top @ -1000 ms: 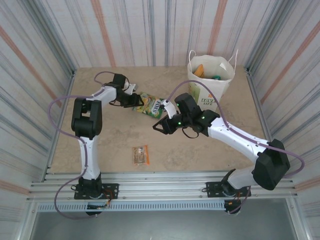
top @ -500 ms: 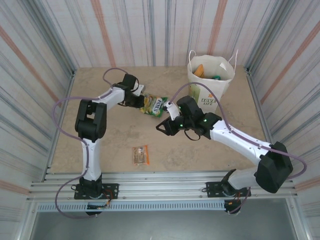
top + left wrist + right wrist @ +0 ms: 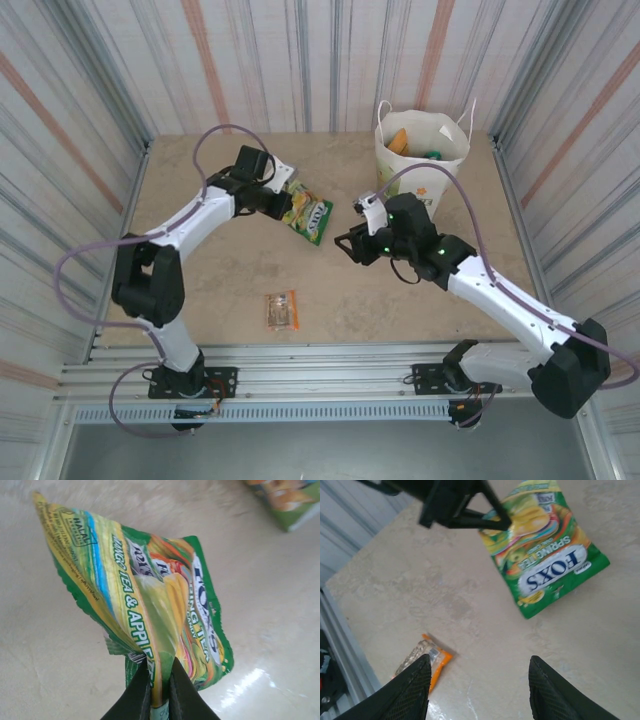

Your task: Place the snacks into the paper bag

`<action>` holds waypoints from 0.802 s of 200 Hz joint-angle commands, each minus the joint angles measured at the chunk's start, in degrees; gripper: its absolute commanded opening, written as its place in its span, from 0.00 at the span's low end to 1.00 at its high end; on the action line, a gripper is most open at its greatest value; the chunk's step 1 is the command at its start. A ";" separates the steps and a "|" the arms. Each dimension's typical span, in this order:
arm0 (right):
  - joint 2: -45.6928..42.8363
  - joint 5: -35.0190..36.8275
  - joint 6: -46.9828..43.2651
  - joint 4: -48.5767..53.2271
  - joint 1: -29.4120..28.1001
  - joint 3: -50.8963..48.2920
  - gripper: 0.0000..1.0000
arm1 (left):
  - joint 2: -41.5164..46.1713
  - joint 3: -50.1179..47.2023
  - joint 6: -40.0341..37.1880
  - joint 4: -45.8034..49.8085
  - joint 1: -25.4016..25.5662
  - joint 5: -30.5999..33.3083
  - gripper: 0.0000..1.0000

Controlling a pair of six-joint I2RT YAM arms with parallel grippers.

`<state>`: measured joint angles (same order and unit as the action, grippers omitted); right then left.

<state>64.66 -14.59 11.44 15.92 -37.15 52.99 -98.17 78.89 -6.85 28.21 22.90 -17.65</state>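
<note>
My left gripper point(image 3: 284, 200) is shut on one edge of a green and yellow snack packet point(image 3: 311, 217), which hangs tilted from the fingers point(image 3: 176, 690) just above the table. The same packet point(image 3: 545, 555) shows in the right wrist view, with the left gripper point(image 3: 462, 507) pinching its top. My right gripper point(image 3: 348, 243) hovers open and holds nothing, to the right of the packet. A small clear packet with orange-brown contents point(image 3: 282, 310) lies flat near the front edge and shows beside my right gripper's left finger point(image 3: 415, 692). The white paper bag point(image 3: 421, 160) stands upright at the back right with orange and teal snacks inside.
Striped walls close in the table point(image 3: 230, 270) on three sides, and a metal rail runs along the front. The bag's green printed side point(image 3: 285, 502) shows at the far edge of the left wrist view. Bare tabletop lies between the two arms.
The left gripper has shut on the green packet and carried it up and to the right. The right arm has drawn back to the right, toward the bag.
</note>
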 commanded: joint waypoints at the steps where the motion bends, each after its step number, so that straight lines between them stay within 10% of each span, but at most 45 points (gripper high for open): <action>1: -2.21 -1.89 -2.54 1.12 2.07 -1.14 0.57 | 7.06 -1.69 -4.58 -1.20 1.38 -6.35 0.00; 79: -2.07 -9.43 -12.48 7.14 9.92 3.98 0.65 | 21.56 -6.38 -24.31 2.44 11.48 -11.79 0.00; 160: -1.14 -29.66 -13.94 7.67 12.80 3.78 0.65 | 27.34 -7.23 -24.47 -0.24 12.96 -15.00 0.00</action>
<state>63.13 -35.64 -1.85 22.76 -24.71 56.05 -73.84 71.96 -30.28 30.61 35.33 -29.87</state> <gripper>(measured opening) 0.651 0.111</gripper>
